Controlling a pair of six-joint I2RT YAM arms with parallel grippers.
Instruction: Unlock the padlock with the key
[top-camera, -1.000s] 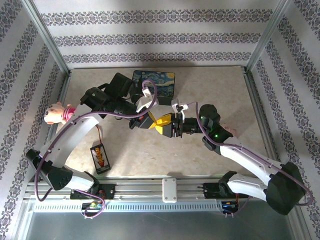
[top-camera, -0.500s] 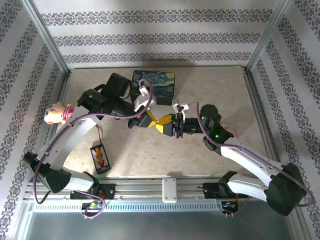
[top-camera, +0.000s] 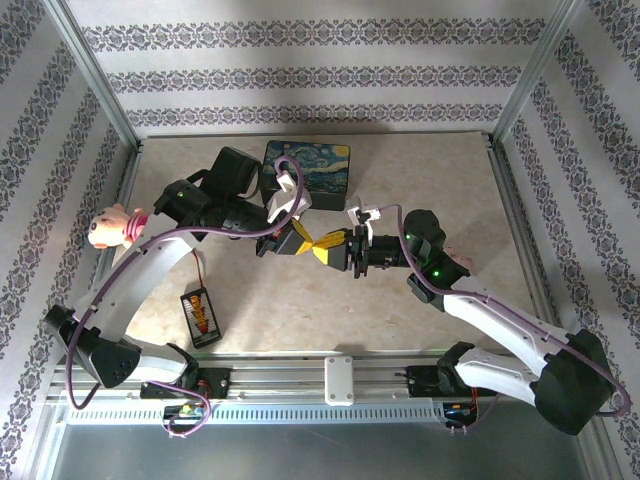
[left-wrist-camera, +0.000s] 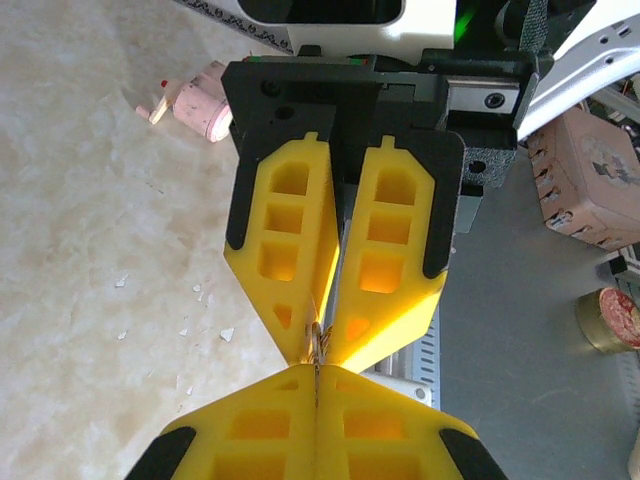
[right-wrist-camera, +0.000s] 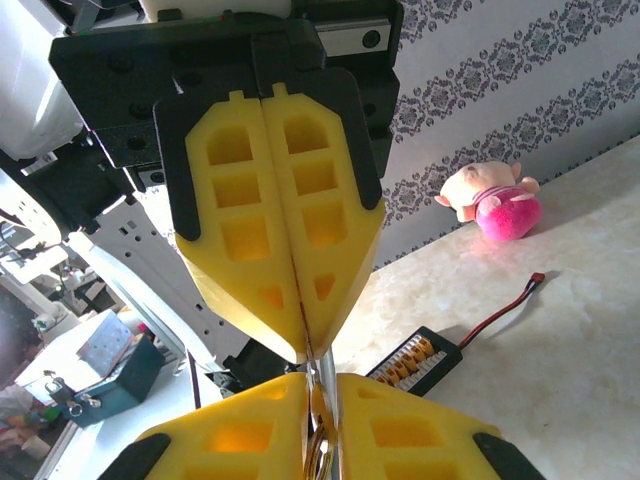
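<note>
Left gripper (top-camera: 303, 241): fingers pressed together, tip pointing to 3 o'clock.
Right gripper (top-camera: 322, 247): tip pointing to 9 o'clock, pinching a thin brassy-silver piece, probably the padlock (right-wrist-camera: 318, 440).
Tips touching above mid-table, at 6 o'clock from the painted box (top-camera: 308, 170).
Key: too small to tell apart.
Shackle hidden; unlocking judged unfinished, insertion or turn outstanding.

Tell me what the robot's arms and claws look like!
The left arm and right arm are white with black joints, purple cables and small green lights. The left gripper and right gripper have yellow pointed fingers full of square holes.
</note>
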